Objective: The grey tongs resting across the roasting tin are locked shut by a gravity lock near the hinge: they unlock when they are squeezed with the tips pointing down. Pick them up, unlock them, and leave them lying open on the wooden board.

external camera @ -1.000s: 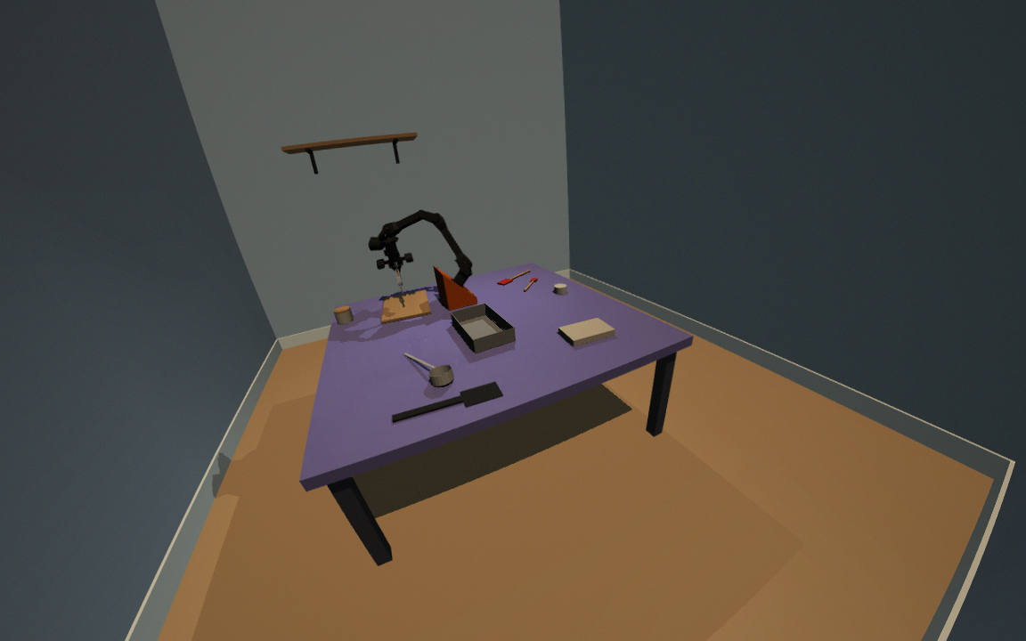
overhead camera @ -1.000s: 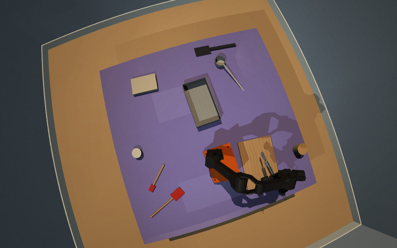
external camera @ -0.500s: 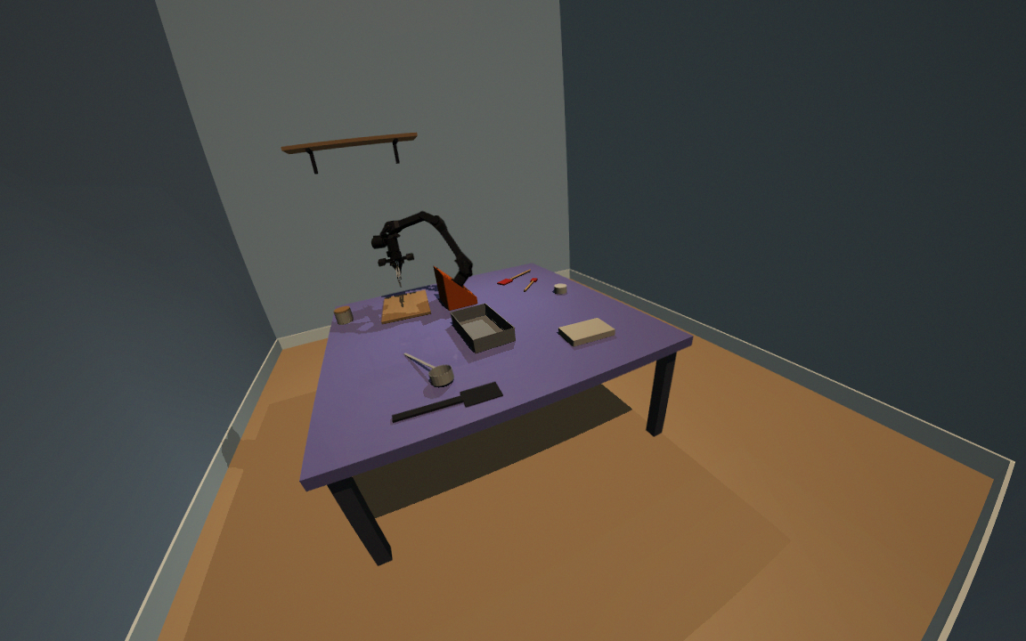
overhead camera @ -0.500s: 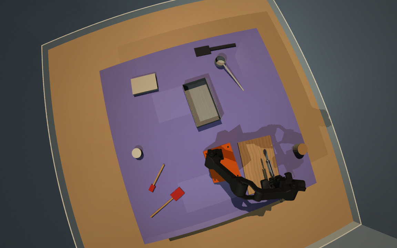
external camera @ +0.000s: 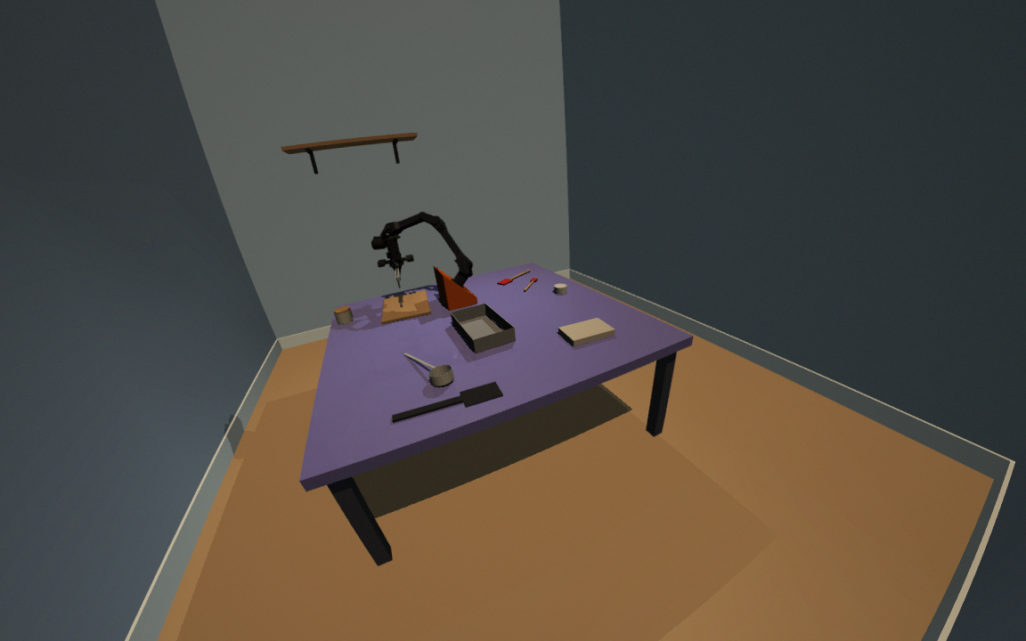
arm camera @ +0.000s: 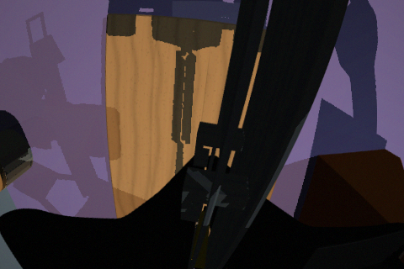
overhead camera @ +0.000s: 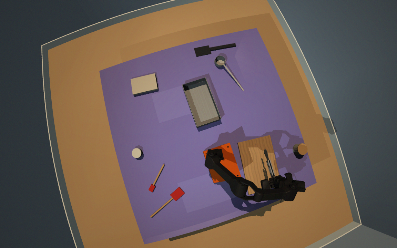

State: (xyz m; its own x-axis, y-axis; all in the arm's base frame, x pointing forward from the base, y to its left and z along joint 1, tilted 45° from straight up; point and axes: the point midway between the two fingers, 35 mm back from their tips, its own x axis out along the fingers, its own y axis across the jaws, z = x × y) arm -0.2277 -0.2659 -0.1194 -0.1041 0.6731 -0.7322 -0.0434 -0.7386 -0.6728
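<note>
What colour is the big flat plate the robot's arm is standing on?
The plate is bright orange. It shows best in the top view.

A gripper [external camera: 397,267] is held above a wooden board [external camera: 405,305] on the far left of a purple tabletop [external camera: 517,354]; a roasting tin [external camera: 483,328] is placed centrally.

2 red-headed tools [overhead camera: 177,193] [external camera: 505,281] beside each other
</note>
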